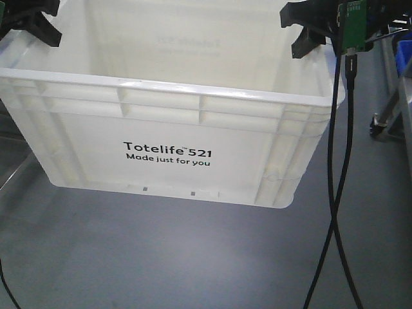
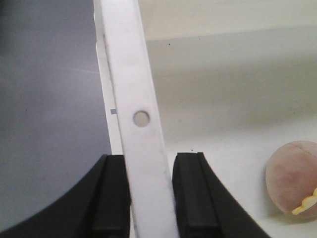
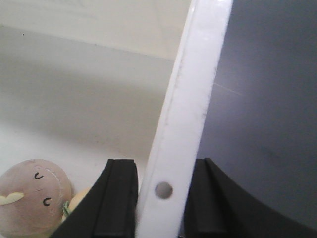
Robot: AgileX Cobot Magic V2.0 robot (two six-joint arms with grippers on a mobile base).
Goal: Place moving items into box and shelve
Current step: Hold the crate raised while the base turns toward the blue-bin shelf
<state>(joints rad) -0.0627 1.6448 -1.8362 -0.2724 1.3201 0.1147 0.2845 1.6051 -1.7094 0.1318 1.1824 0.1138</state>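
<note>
White crate [image 1: 193, 122], marked "Totelife 521", is seen over a grey floor [image 1: 161, 257]. Its left rim is clamped by the left fingers [image 2: 111, 198] and its right rim by the right fingers [image 3: 119, 198]. A pink plush toy [image 3: 29, 193] is contained on the crate bottom.

Front view: the near wall of the box [image 1: 161, 129] hides the box floor and all contents. The left gripper [image 1: 32, 22] at 11 o'clock and the right gripper [image 1: 308, 32] at 1 o'clock are cut off by the top edge. Faint lettering on the far inner wall at 12 o'clock is unreadable. Two cables [image 1: 335, 222] run off the bottom edge at 5 o'clock.

Left wrist view: the plush toy [image 2: 292, 173] at 4 o'clock is cut off by the right edge.

Right wrist view: the plush toy at 8 o'clock is cut off by the left and bottom edges. It is partly hidden behind a gripper finger [image 3: 116, 198]. The pale item beside it cannot be identified.
</note>
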